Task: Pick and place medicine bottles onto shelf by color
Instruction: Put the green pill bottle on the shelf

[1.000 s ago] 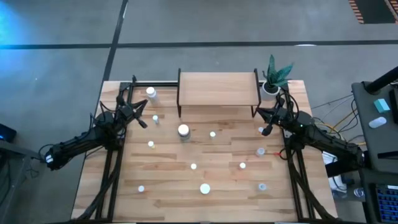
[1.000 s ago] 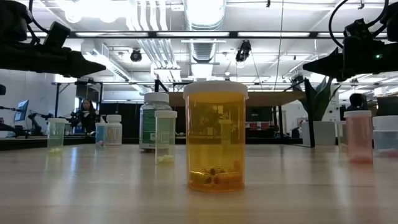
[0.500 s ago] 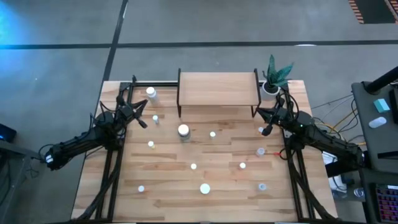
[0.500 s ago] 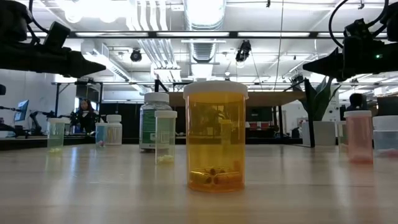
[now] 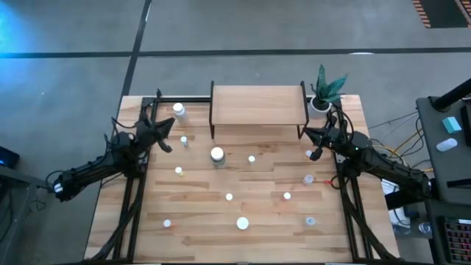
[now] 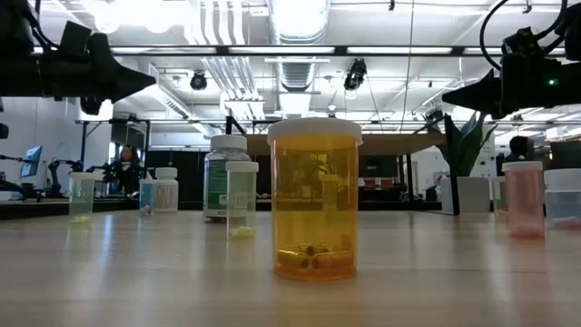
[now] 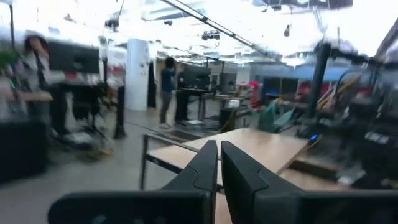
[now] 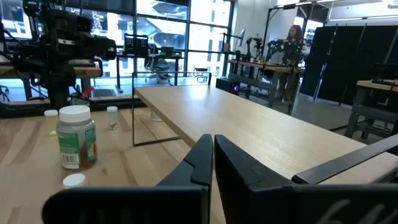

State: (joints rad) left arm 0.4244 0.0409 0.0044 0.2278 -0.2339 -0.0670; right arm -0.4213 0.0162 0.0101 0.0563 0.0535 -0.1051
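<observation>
Left arm moving over scattered bottles

Nearby stands the round amber pill bottle [image 6: 314, 199], white-capped, on the plank table [image 5: 265, 213]; the light-wood shelf [image 5: 258, 104] on thin black legs sits bare at the far edge; left gripper [image 5: 163, 138] has lifted slightly, right gripper [image 5: 315, 149] unmoved, both pinched closed.
</observation>
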